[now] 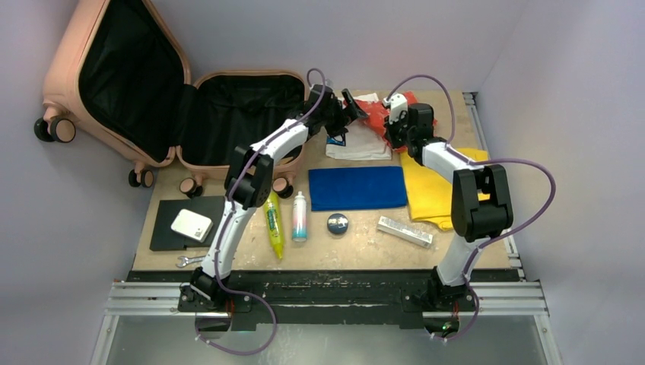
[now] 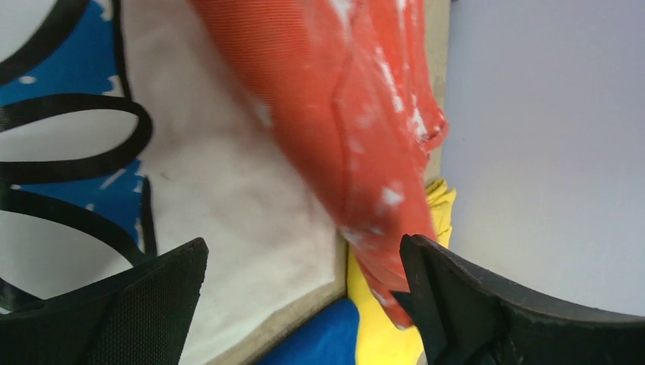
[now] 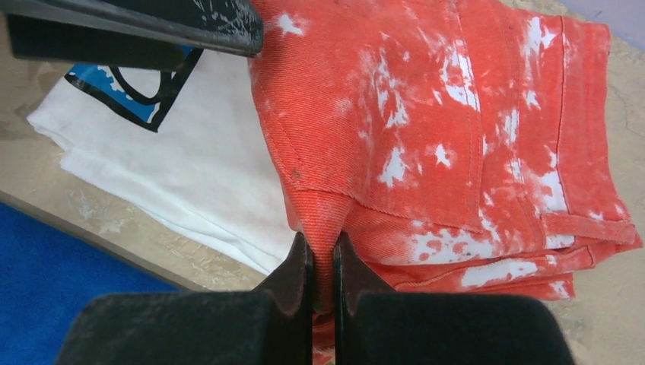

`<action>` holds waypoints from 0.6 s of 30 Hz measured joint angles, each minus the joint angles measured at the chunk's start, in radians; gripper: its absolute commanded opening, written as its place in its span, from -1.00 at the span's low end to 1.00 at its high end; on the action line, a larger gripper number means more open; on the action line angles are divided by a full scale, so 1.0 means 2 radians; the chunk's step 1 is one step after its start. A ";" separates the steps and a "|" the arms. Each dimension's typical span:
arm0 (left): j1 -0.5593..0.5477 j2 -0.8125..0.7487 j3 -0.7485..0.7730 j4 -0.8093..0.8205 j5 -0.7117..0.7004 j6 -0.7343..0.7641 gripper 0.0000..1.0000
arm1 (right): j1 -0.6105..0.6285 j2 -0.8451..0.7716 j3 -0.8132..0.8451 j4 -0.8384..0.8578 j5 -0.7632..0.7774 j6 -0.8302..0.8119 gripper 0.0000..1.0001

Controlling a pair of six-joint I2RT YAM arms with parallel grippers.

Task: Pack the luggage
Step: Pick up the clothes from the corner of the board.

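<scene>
At the upper left of the top view, the luggage (image 1: 62, 72) lies open. Its salmon-pink lid leans back past the edge of the surface (image 1: 365, 247), and its black-lined lower half lies flat at the far left corner.

Right of it, near the upper middle of that view, an orange-red denim garment (image 3: 456, 137) with white bleach marks lies partly over a white T-shirt (image 3: 190, 175) printed in blue and black. The right gripper (image 3: 322, 255) has its fingers clamped together on a raised fold at the near edge of the denim. The left gripper (image 2: 300, 247) hangs over the line where the T-shirt meets the denim. Its fingers are wide apart and hold nothing.

Below the shirt in the top view lies a folded blue cloth (image 1: 357, 188), with a yellow cloth (image 1: 430, 190) to its right. Lower in the frame sit a small spray bottle (image 1: 300, 217), a yellow-green tube (image 1: 273, 224) and a round tin (image 1: 338, 223).
</scene>
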 measured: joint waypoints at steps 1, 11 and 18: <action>0.002 0.007 -0.001 0.004 0.002 -0.007 0.99 | -0.002 -0.001 0.000 0.001 -0.004 0.004 -1.00; 0.005 0.059 0.022 0.029 0.023 -0.050 0.99 | -0.004 -0.006 -0.032 0.037 -0.028 0.010 -1.00; 0.006 0.069 0.036 0.031 0.046 -0.073 0.99 | -0.003 -0.009 -0.057 0.068 -0.031 0.007 -1.00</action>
